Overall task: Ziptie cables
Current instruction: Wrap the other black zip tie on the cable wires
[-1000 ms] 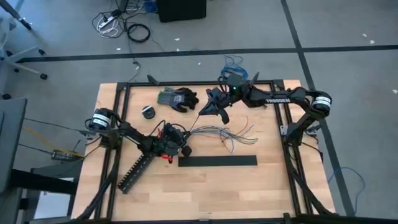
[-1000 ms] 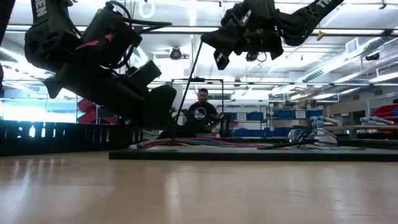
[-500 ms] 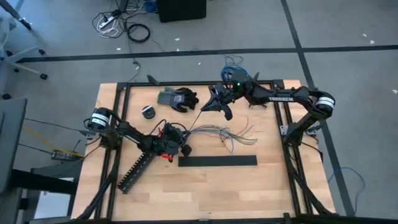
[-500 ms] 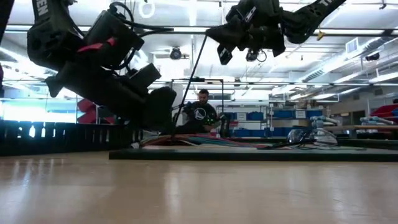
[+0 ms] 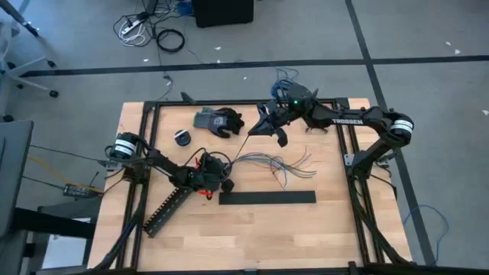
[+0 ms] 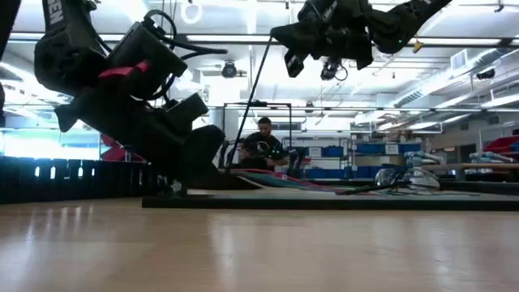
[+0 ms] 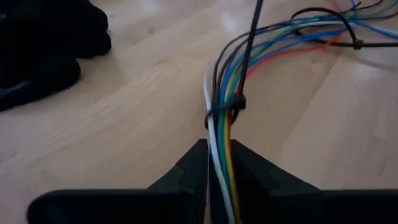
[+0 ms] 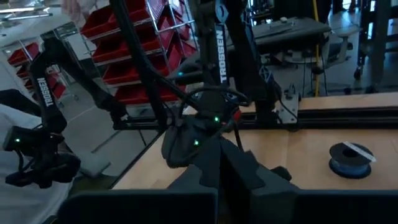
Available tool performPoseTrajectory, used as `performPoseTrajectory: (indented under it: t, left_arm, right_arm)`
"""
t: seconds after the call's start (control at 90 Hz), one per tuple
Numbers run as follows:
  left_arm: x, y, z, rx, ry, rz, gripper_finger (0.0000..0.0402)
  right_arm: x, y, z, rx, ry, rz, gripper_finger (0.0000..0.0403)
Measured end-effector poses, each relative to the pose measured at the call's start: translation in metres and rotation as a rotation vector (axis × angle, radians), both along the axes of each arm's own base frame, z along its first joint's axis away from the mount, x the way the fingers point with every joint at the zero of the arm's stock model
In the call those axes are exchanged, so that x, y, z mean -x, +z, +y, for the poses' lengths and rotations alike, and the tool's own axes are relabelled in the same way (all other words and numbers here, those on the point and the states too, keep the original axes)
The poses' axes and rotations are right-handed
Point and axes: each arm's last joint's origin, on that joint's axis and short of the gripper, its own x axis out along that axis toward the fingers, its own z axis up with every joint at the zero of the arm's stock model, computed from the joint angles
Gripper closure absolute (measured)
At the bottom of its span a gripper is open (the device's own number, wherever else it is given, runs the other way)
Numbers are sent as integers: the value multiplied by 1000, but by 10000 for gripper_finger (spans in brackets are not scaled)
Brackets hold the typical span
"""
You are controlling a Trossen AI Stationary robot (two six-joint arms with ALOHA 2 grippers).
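While your left gripper (image 5: 216, 174) sits low on the table (image 5: 336, 229), left of centre, its fingers (image 7: 186, 168) are pinched tight on the cables (image 7: 225, 124), which run straight out between them. Look at the left wrist view: a black ziptie (image 7: 249, 43) is looped around the bundle just past the fingertips, its tail rising up and away. That tail stretches taut up to your right gripper (image 5: 263, 128), raised above the far middle of the table with its fingers closed together on the strip. From the loop, the wires fan out to the right across the centre of the table (image 5: 283, 164). Just near of them lies the wide black bar (image 5: 267, 198); the slotted duct (image 5: 164, 211) angles away to the near left. Dark gloves (image 5: 218, 121) rest at the far edge.
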Motion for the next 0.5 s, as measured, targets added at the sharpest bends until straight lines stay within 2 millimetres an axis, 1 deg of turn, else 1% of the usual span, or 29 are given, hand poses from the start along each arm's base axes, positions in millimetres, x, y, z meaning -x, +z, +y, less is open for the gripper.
performPoseTrajectory:
  t: [0.267,0.411,0.5]
  left_arm:
    - [-2,2,0,-18,-17,-22,349]
    - [-6,9,-2,-36,-42,-77,349]
    - [-7,10,-2,-62,-60,-78,347]
  right_arm:
    - [0,-2,0,-4,1,15,403]
    - [1,-8,-1,-23,-4,75,403]
    - [1,-13,-1,-28,-5,120,403]
